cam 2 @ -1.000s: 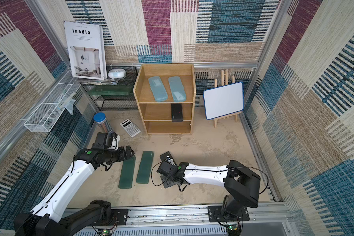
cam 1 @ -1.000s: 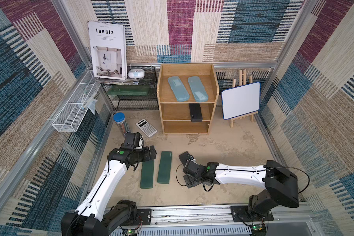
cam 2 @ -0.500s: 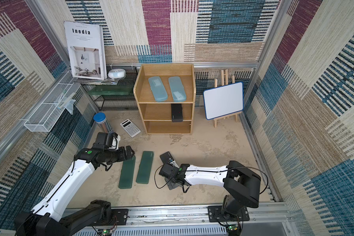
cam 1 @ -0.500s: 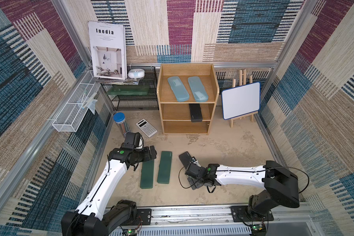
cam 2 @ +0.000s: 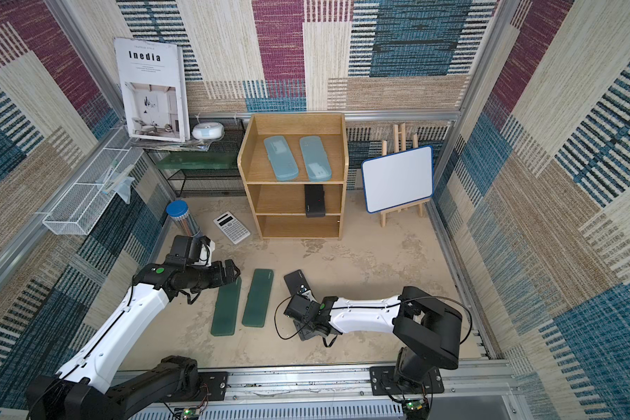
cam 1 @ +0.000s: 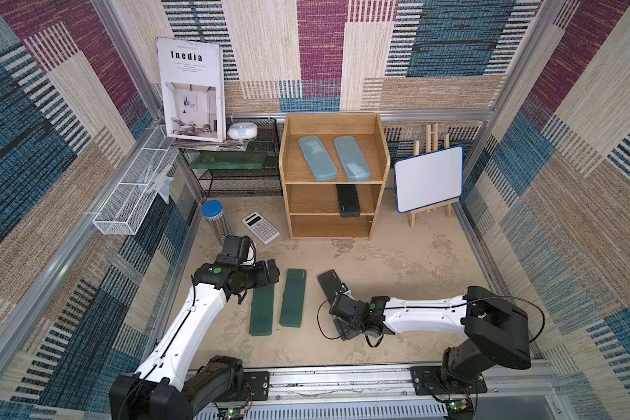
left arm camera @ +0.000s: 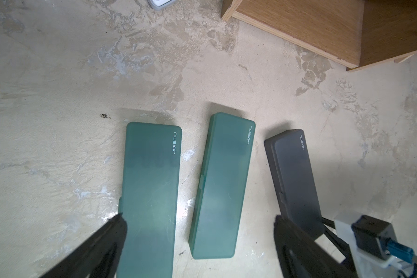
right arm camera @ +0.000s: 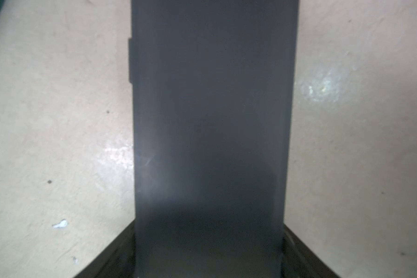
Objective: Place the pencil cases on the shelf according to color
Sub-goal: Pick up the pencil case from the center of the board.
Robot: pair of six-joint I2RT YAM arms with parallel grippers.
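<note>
Patchwork woven walls [cam 1: 321, 54] — blue, maroon, beige, mottled sandy floor [cam 1: 415, 262]

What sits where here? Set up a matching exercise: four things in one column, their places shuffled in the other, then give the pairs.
Things:
1. light blue cases
2. dark green cases
3. white calculator
4. whiteboard

Places:
A. on a wooden easel
B. top tier of the shelf
C. bare floor, side by side
D. floor, beside the blue-lidded canister

Pairs: 1-B, 2-C, 3-D, 4-A
</note>
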